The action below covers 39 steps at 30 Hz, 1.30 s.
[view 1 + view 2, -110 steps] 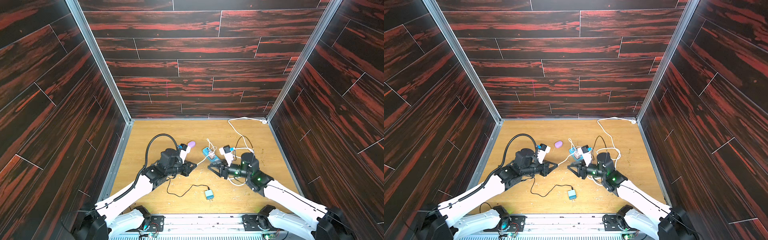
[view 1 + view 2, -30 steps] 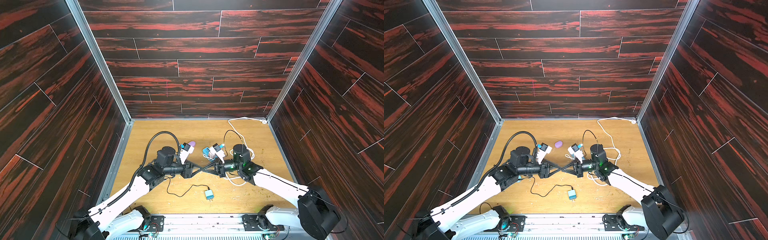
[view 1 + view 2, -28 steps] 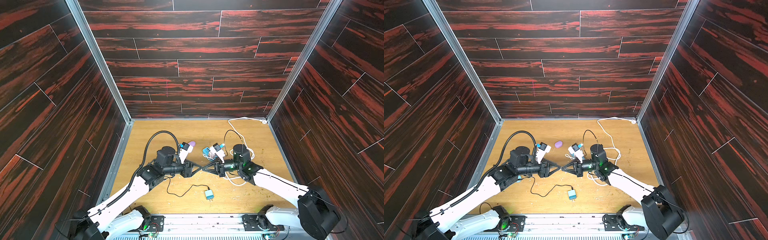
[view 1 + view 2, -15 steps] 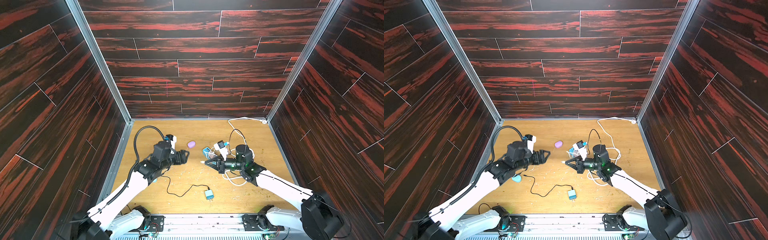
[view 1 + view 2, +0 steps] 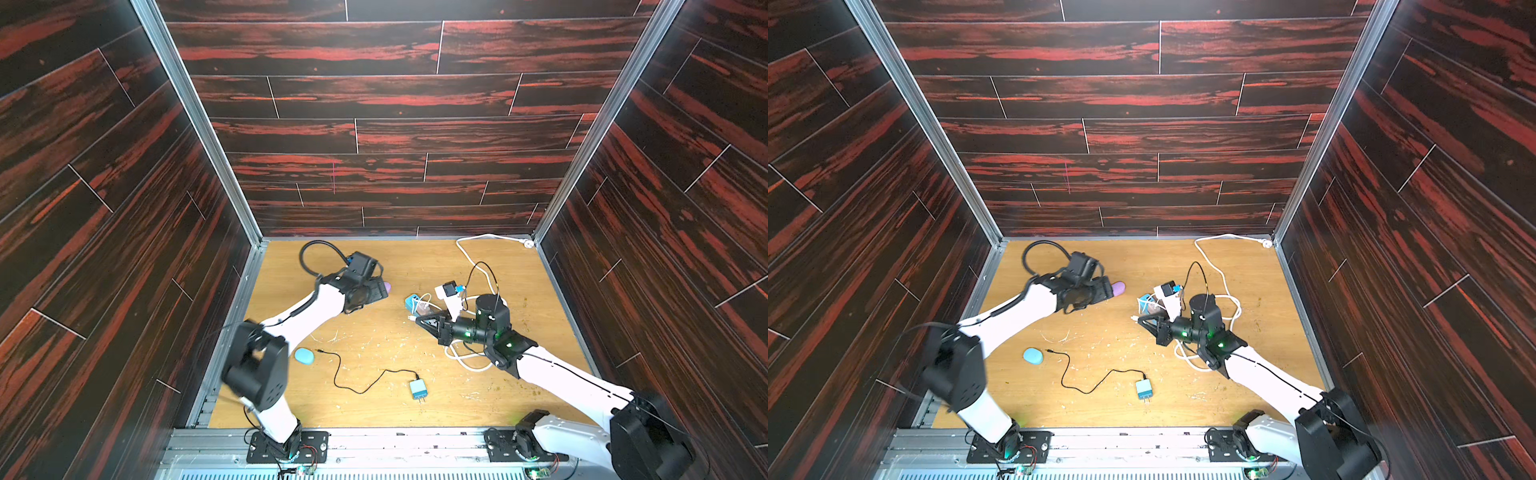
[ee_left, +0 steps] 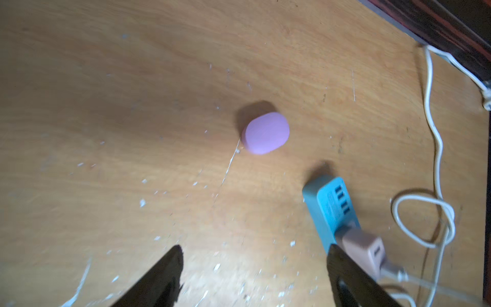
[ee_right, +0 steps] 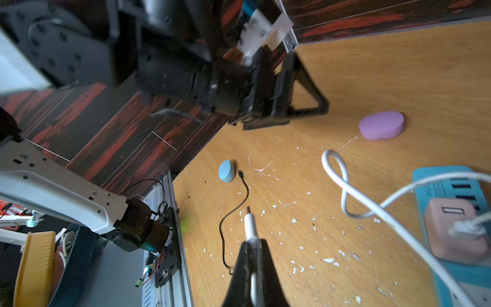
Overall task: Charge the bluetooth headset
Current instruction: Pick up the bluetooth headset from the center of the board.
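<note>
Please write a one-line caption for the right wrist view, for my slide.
Right tool pinches the white cable plug; purple headset case lies on the table near the open left tool.

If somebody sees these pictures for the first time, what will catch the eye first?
The purple earbud case lies on the wooden table, with the open left gripper hanging close by it. The right gripper is shut on the white cable plug, near the blue power strip.

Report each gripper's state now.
Left gripper: open, holding nothing.
Right gripper: shut on the white cable plug.
</note>
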Each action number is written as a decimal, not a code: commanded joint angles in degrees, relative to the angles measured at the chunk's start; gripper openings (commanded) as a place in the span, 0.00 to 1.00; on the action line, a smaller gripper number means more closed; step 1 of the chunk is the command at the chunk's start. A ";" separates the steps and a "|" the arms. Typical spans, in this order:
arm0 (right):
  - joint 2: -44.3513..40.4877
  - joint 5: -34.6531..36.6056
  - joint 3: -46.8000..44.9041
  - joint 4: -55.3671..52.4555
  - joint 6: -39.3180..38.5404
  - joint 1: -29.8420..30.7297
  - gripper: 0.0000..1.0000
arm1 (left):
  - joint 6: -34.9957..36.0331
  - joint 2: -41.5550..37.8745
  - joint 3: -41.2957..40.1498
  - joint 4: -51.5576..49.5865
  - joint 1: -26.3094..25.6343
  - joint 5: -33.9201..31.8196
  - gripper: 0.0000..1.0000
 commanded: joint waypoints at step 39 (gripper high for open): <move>1.69 -0.07 -3.59 7.25 1.96 -0.37 0.03 | -9.00 33.96 35.11 -16.94 0.85 -4.94 0.91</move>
